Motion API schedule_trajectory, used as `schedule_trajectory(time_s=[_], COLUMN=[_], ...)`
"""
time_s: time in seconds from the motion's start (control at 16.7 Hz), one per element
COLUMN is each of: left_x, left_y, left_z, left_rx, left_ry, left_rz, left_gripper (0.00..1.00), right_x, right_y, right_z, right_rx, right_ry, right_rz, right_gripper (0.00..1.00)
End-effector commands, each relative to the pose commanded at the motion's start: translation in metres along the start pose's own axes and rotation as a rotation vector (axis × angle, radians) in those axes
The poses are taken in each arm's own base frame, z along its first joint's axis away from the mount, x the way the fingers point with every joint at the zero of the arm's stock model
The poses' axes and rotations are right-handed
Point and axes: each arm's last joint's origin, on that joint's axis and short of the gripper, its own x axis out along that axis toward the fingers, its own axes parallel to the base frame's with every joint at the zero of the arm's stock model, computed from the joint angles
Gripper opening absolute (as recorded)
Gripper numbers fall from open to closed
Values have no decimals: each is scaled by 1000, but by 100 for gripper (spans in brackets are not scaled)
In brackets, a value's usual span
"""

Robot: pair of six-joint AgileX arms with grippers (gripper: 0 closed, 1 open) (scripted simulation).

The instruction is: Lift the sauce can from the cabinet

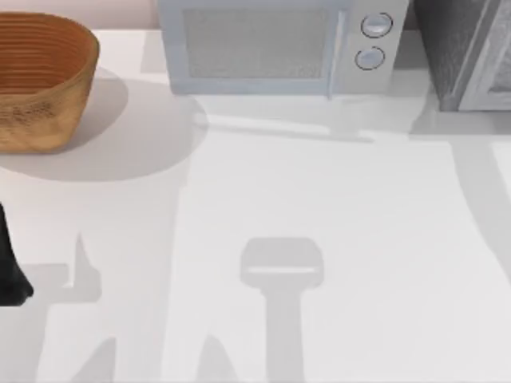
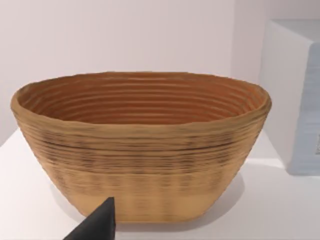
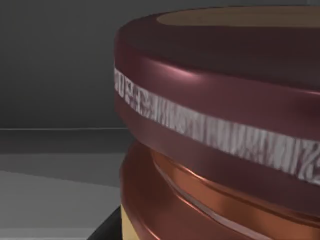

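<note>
White table (image 1: 335,207): you've got the left arm (image 1: 9,271) parked at the left edge, its jaw state can't be told, basket (image 1: 40,80) back-left, microwave (image 1: 279,48) centre, cabinet (image 1: 463,48) back-right. Sauce can (image 3: 220,125) sits right against the right wrist camera, dark surround; right grip can't be told

You're looking at a simulated kitchen: microwave (image 1: 275,46), woven basket (image 1: 41,80) and cabinet (image 1: 467,52) on a white worktop (image 1: 319,199).
</note>
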Motion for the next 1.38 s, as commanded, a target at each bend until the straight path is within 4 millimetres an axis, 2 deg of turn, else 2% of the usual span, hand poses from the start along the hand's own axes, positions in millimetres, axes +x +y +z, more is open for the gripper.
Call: schedule_trajectory(time_s=[0.18, 0.6, 0.78, 0.9, 1.02, 1.14, 1.38], left_x=[0, 0, 0, 0, 0, 0, 0], left_y=[0, 0, 0, 0, 0, 0, 0], left_z=[0, 0, 0, 0, 0, 0, 0], left_rx=[0, 0, 0, 0, 0, 0, 0], left_ry=[0, 0, 0, 0, 0, 0, 0], left_rz=[0, 0, 0, 0, 0, 0, 0], left_gripper=[100, 100, 100, 100, 100, 100, 100], right_x=[-21, -64, -76, -80, -82, -82, -82], right_y=[-10, -28, -32, -34, -35, -36, -36], right_z=[-57, -245, -306, -334, -351, -359, -359], right_rx=[-8, -15, -10, -8, -8, -8, -8], right_ry=[42, 143, 116, 82, 52, 36, 36], right_rz=[2, 6, 9, 11, 12, 13, 13], right_gripper=[0, 0, 0, 0, 0, 0, 0])
